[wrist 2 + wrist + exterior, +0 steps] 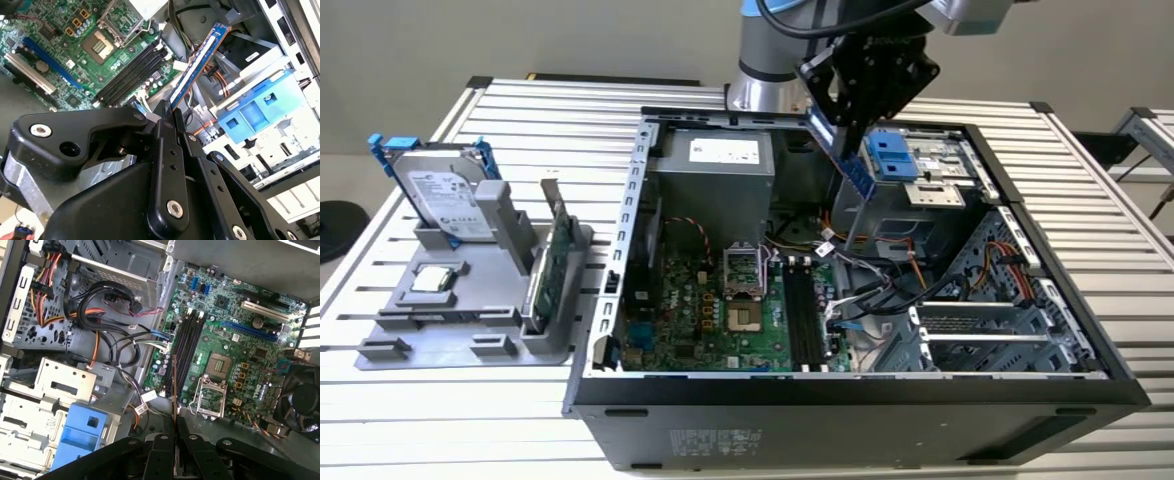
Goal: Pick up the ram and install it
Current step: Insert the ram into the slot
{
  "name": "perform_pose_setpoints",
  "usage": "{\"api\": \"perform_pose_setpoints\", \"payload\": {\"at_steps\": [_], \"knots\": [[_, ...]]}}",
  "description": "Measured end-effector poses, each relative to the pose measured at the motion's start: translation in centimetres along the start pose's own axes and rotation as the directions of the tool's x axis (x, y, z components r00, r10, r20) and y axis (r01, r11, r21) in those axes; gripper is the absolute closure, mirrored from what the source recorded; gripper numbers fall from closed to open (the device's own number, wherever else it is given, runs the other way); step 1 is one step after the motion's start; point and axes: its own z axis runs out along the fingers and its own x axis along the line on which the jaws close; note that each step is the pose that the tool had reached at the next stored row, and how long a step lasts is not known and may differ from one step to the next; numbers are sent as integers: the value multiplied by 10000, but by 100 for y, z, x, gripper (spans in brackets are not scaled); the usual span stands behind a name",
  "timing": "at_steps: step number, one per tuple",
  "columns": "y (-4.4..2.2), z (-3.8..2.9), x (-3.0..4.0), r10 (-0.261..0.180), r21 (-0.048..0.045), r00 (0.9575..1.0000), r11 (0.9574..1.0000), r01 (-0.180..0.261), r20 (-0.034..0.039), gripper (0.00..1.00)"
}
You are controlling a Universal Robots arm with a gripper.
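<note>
My gripper (845, 122) is shut on the ram (850, 165), a thin blue stick that hangs tilted from the black fingers over the back of the open computer case (854, 395). In the second wrist view the ram (198, 64) juts out from between the fingers (165, 125) and stays above the motherboard. It shows edge-on in the first wrist view, the ram (174, 385) hovering beside the black memory slots (188, 347). Those slots (802, 315) lie on the green motherboard (707, 310), lower in the case than the stick, and nothing sits in them.
A grey fixture (400, 340) at the exterior view's left holds a silver hard drive (444, 195), an upright green card (558, 262) and a small chip (431, 281). Inside the case are a blue drive bracket (893, 156), loose cables (881, 285) and the power supply (714, 165).
</note>
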Motion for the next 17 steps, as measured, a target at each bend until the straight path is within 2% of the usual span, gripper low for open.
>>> {"api": "perform_pose_setpoints", "payload": {"at_steps": [8, 17], "knots": [[3, 11, 14, 524, 14, 9986, 9986, -524, 18, 100], [7, 22, 27, 1022, 29, 9948, 9948, -1022, 35, 100]]}}
